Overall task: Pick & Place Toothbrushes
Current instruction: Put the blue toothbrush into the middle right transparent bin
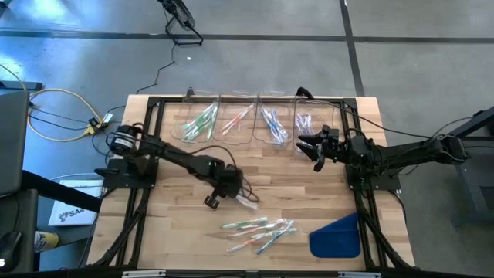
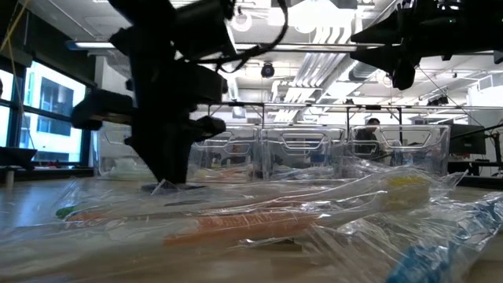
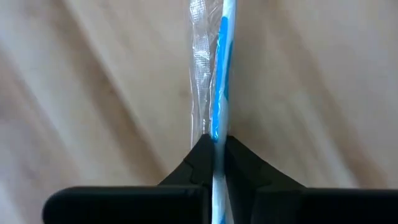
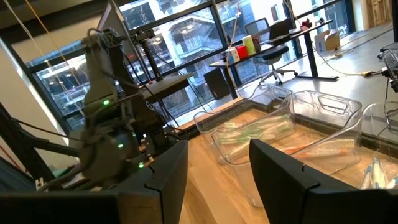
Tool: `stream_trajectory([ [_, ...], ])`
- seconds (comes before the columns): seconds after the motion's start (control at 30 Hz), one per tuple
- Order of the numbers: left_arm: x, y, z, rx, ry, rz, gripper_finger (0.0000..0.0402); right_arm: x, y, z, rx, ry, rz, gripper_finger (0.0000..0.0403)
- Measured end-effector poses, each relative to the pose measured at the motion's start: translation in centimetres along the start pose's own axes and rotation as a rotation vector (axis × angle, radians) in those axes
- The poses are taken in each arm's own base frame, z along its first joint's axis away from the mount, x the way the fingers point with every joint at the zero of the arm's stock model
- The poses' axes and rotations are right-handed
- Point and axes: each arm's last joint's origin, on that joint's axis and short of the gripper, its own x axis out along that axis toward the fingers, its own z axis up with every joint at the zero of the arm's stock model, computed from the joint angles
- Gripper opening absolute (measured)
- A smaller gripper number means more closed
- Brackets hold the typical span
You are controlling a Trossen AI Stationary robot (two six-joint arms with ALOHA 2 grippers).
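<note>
My left gripper (image 1: 229, 188) is over the middle of the table, shut on a blue-and-white toothbrush (image 3: 219, 106) in a clear wrapper, which shows beside it in the high view as the held toothbrush (image 1: 248, 201). A loose pile of wrapped toothbrushes (image 1: 260, 232) lies on the wood nearer the near edge and fills the foreground of the low view as the pile (image 2: 259, 220). Four clear bins (image 1: 251, 122) along the far edge hold sorted toothbrushes. My right gripper (image 1: 312, 148) hovers open by the rightmost bin, its fingers (image 4: 280, 168) apart. My left gripper pinches the toothbrush's blue-and-white handle (image 3: 217, 142) and its clear wrapper between the two fingertips (image 3: 202, 155), coming from above. The brush runs straight out past the fingers over the wood. Whether it is lifted clear of the table I cannot tell.
A flat blue cloth-like piece (image 1: 337, 236) lies near the table's near right corner. A black frame (image 1: 154, 108) borders the wooden top. Bare wood lies between the pile and the bins. Cables and a box sit off the table's left side.
</note>
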Motion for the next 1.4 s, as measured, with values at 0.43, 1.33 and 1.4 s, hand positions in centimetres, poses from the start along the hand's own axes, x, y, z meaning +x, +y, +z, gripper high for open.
stream_trajectory([
  [0.43, -5.0, 7.8, 3.2, 0.017, -0.218, 0.079, 0.0012, -0.2, 0.8, -0.1, -0.009, 0.088, 0.261, 0.0165],
  [1.33, -10.3, 13.7, 5.5, 0.080, -0.777, 0.021, 0.0012, -0.5, 0.4, -2.2, -0.153, 0.329, 0.360, 0.0165],
  [1.4, -10.6, 13.9, 5.9, 0.076, -0.804, 0.085, 0.0012, -0.3, 0.4, -2.1, -0.152, 0.301, 0.340, 0.0165],
])
